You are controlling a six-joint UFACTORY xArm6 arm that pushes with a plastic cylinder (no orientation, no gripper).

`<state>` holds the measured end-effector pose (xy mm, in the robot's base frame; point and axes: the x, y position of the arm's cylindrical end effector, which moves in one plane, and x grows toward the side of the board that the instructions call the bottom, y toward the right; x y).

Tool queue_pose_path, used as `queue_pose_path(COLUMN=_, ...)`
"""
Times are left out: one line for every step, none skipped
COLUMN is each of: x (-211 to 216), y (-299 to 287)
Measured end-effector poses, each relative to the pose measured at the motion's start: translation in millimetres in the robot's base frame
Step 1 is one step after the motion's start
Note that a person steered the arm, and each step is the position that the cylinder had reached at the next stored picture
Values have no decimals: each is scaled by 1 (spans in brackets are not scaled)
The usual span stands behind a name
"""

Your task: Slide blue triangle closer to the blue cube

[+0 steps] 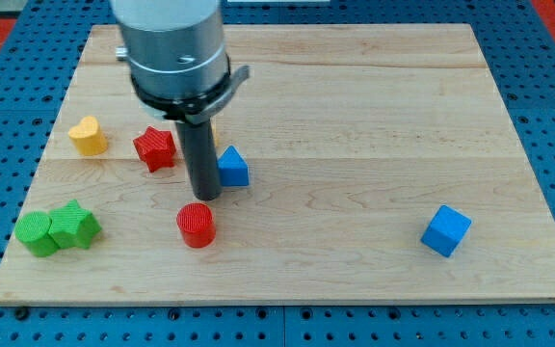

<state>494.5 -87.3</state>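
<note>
The tip (204, 196), a rod without jaws, is just left of the blue triangle (232, 168) at centre-left, well apart from the blue cube (446, 231) at lower right, so most pushing seems left.

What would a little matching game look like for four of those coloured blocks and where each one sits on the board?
Blocks:
1. blue cube
2. yellow heart
3. red cylinder
4. blue triangle

Places:
A. far toward the view's left, nearest the top of the four
B. just right of my tip
C. alone toward the view's right
D. just below my tip

Pairs: 1-C, 2-A, 3-D, 4-B
</note>
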Motion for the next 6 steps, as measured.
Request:
queue_pose_path(x=0, y=-11)
queue_pose_path(x=0, y=-28)
queue_pose_path(x=0, y=-29)
queue_pose_path(x=0, y=-29)
queue_pose_path(x=0, y=-25)
queue_pose_path(x=0, y=-35)
